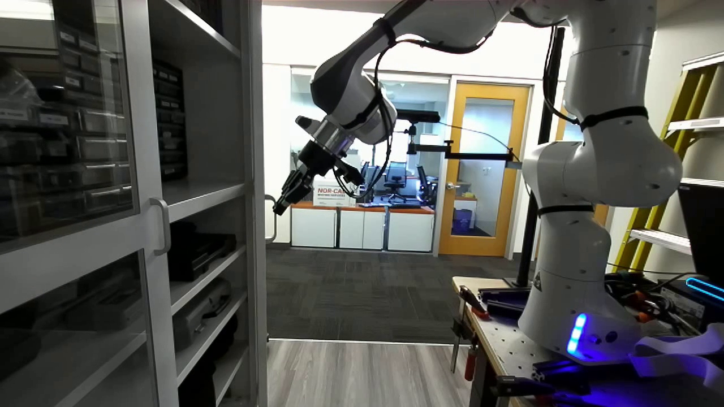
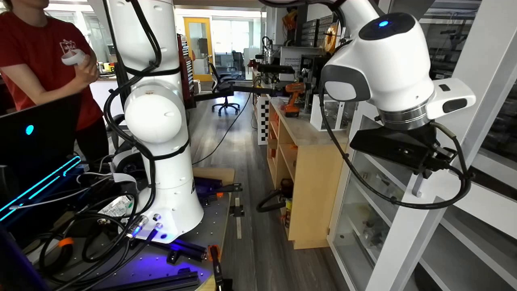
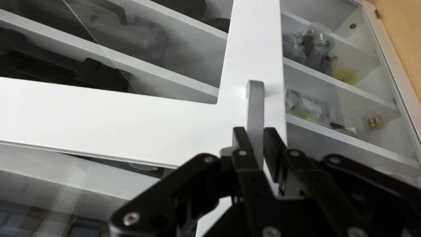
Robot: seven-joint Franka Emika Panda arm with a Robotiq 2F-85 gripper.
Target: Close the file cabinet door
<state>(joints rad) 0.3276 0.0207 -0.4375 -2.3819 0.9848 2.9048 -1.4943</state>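
Note:
The light-grey file cabinet (image 1: 195,113) stands on the left in an exterior view. Its far door (image 1: 258,294) shows nearly edge-on there and looks partly open, with dark shelves visible through the gap. The door also shows in an exterior view (image 2: 416,238) and in the wrist view (image 3: 115,121). My gripper (image 1: 280,207) is at this door's handle (image 1: 275,229). In the wrist view my fingers (image 3: 254,131) stand on both sides of the handle (image 3: 256,98) with hardly any gap, shut on it. The handle's lower part in that view is hidden by the fingers.
The near glass door (image 1: 73,249) lies in line with the cabinet front. A wooden shelf unit (image 2: 317,194) adjoins the cabinet. A cable (image 2: 359,178) hangs from the gripper. A person (image 2: 44,60) stands behind the robot's table (image 2: 220,173). A ladder (image 1: 662,198) leans behind the arm.

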